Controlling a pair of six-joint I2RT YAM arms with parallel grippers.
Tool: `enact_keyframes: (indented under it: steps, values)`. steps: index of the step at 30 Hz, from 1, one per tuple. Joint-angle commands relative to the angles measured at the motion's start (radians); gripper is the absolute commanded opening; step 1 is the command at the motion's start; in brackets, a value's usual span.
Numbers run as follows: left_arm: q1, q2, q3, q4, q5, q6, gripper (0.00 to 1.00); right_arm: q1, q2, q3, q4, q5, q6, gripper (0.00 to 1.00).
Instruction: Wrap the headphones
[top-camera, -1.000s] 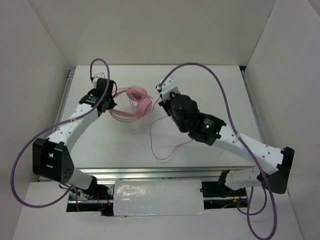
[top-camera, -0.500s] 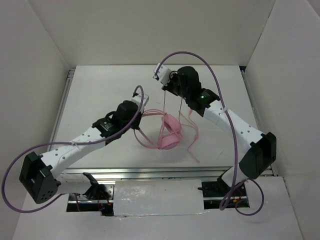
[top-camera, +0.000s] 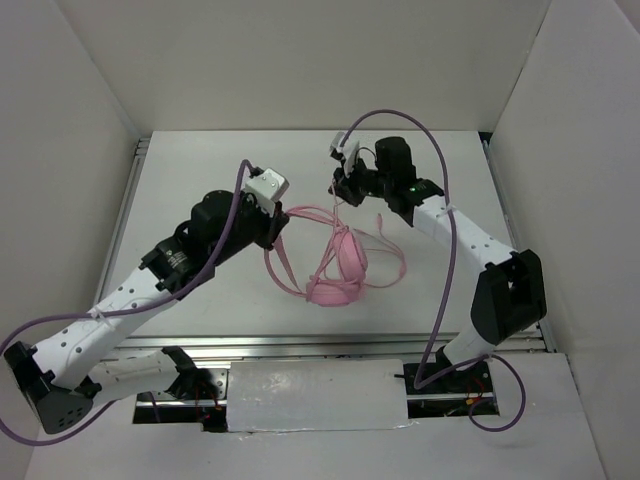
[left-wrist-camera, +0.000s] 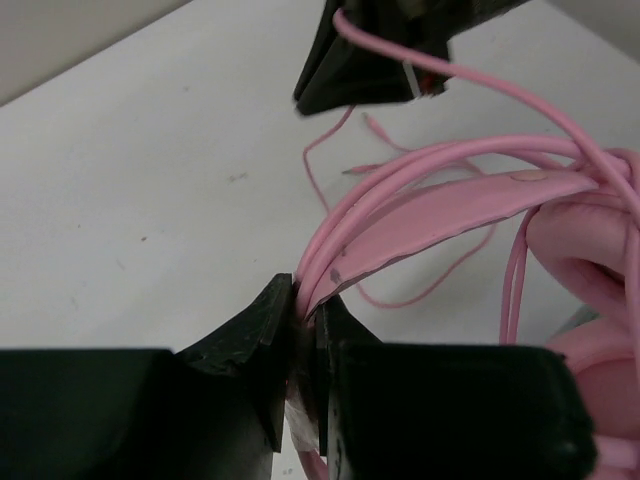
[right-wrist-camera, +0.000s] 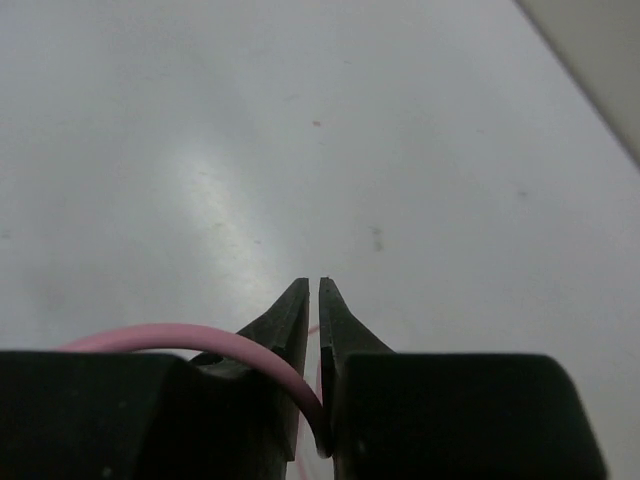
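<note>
The pink headphones (top-camera: 345, 262) hang over the middle of the table, ear cups low, headband (left-wrist-camera: 450, 215) running left. My left gripper (top-camera: 275, 232) is shut on the headband's left end, also seen in the left wrist view (left-wrist-camera: 305, 300). Several turns of the thin pink cord (top-camera: 385, 255) lie along the headband and loop to the right of the cups. My right gripper (top-camera: 343, 190) is above and behind the headphones, shut on the cord (right-wrist-camera: 240, 350), which bends out to the left from between its jaws (right-wrist-camera: 312, 300). The cord's free end (left-wrist-camera: 370, 120) trails on the table.
White walls close in the table (top-camera: 200, 170) at the back and both sides. Purple robot cables (top-camera: 420, 125) arch over each arm. A metal rail (top-camera: 300, 345) runs along the near edge.
My left gripper has lifted and moved right, carrying the headband. My right gripper has come down with the cord. The headphones have shifted a little right.
</note>
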Motion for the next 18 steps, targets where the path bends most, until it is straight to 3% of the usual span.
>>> enact_keyframes:
  steps: [1, 4, 11, 12, 18]
  values:
    - [-0.012, -0.011, 0.14, 0.081, 0.177, -0.021, 0.0, 0.007, 0.026, -0.023, 0.1, -0.276, 0.114, 0.19]
    - [-0.009, 0.038, 0.266, 0.051, 0.155, -0.045, 0.0, 0.032, 0.051, -0.075, 0.225, -0.326, 0.181, 0.28]
    - [0.025, 0.167, 0.669, -0.063, 0.113, -0.134, 0.0, 0.093, 0.167, -0.155, 0.61, -0.372, 0.552, 0.52]
    - [0.026, 0.182, 0.71, -0.075, 0.071, -0.147, 0.0, 0.11, 0.184, -0.161, 0.7, -0.376, 0.597, 0.61]
    - [0.028, 0.308, 1.002, -0.143, -0.107, -0.191, 0.0, 0.181, 0.314, -0.221, 0.883, -0.327, 0.785, 0.65]
